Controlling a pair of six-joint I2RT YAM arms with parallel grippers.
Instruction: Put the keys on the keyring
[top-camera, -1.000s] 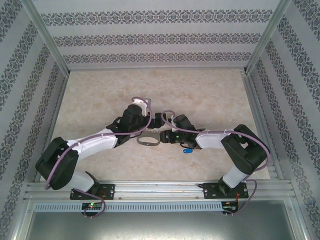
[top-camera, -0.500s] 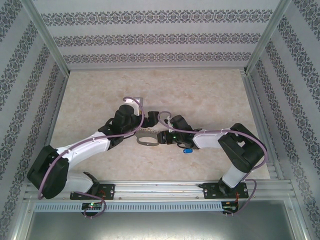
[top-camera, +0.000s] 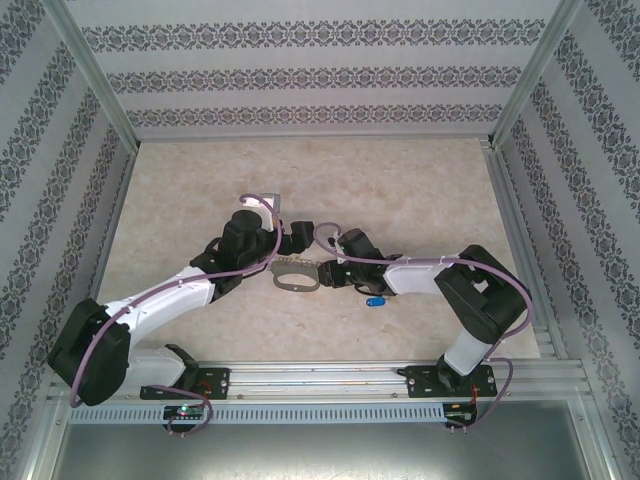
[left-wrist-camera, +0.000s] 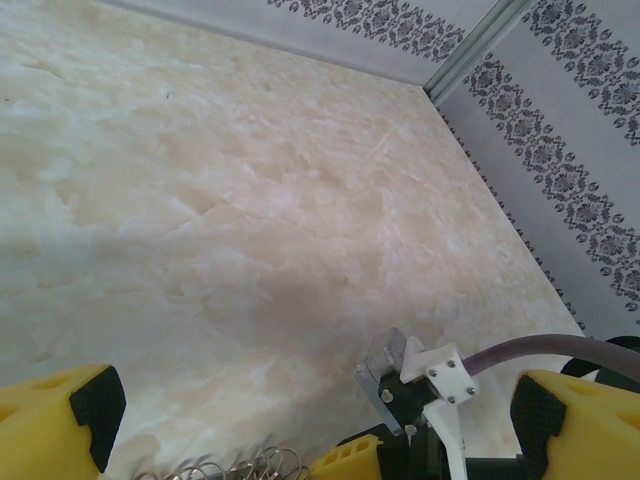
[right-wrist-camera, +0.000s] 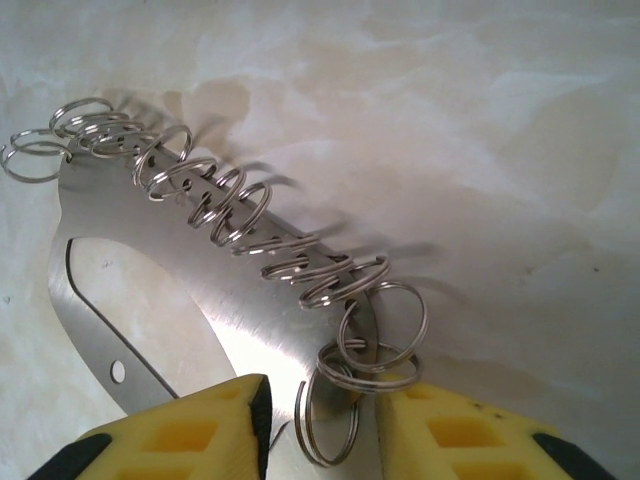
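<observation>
The keyring (top-camera: 297, 283) is a grey D-shaped loop lying mid-table between the two arms. In the right wrist view it is a flat steel band (right-wrist-camera: 180, 250) with several small split rings (right-wrist-camera: 300, 265) threaded along its edge. My right gripper (top-camera: 323, 270) (right-wrist-camera: 325, 430) has its yellow fingers (right-wrist-camera: 470, 430) still part open around the band's near end and the last rings. The key (top-camera: 375, 301), with its blue head, lies on the table just in front of the right wrist, apart from the loop. My left gripper (top-camera: 290, 243) (left-wrist-camera: 310, 425) stands open beside the loop's far side, holding nothing.
The marble-patterned table top (top-camera: 400, 190) stretches away behind the grippers, to patterned walls with metal corner posts (left-wrist-camera: 480, 45). The right arm's wrist camera mount (left-wrist-camera: 430, 375) sits between my left fingers. A metal rail (top-camera: 320, 380) runs along the near edge.
The left arm has swung its elbow out to the left and its gripper has risen a little. The right gripper and keyring have hardly moved.
</observation>
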